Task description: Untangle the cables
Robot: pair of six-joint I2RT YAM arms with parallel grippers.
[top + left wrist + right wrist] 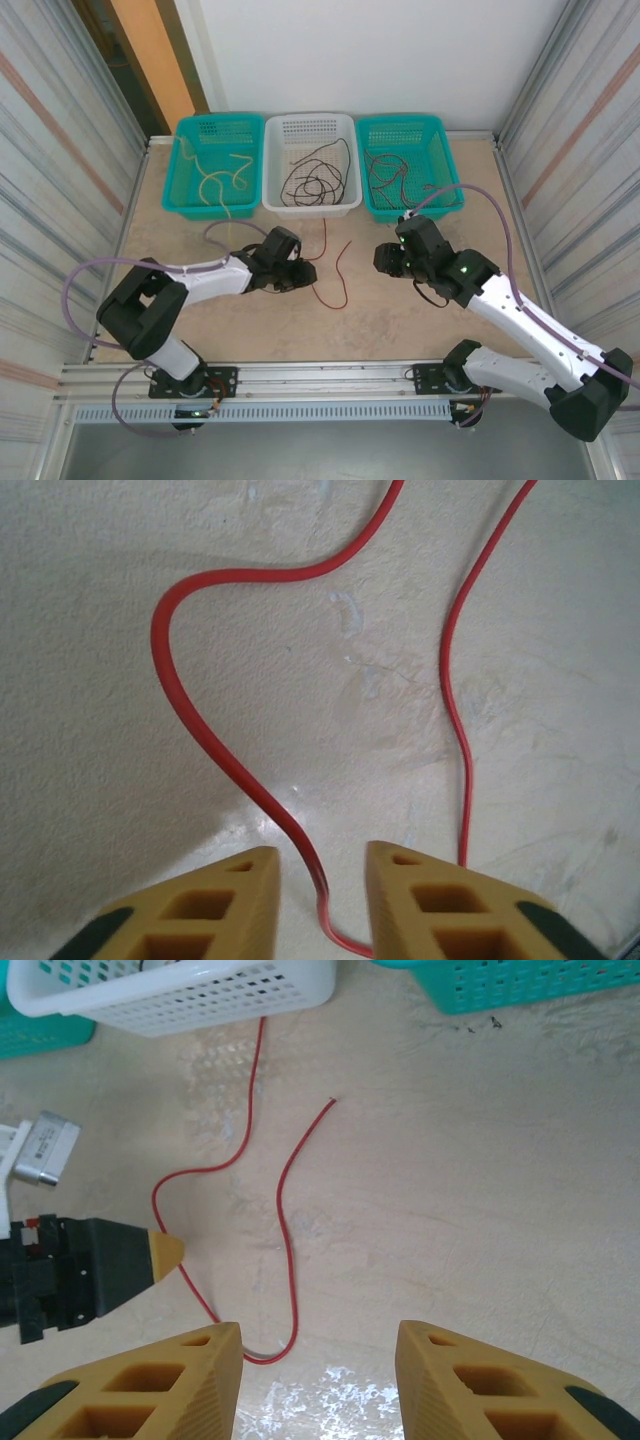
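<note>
**Left gripper astride the red cable, sorting partly done**

Your left gripper [320, 850] stood narrowly parted, with the red cable [158, 640] running loose between its fingers, unpinched. Your right gripper [318, 1326] stood partly open and held nothing, the cable's U-bend just ahead of its tips. I'd judge the job partway done. Pale yellow cables [222, 178] lay apart, but black cables [315, 180] lay knotted in the white basket [310, 205]. The red cable's long axis ran away from your right gripper toward that basket, its free end pointing likewise.

Bright, even light is flooding the table [120, 680]. Glare is shining just ahead of the jaws of the left gripper [322, 852] and between those of the right gripper [318, 1327]; shadows are falling soft.
</note>
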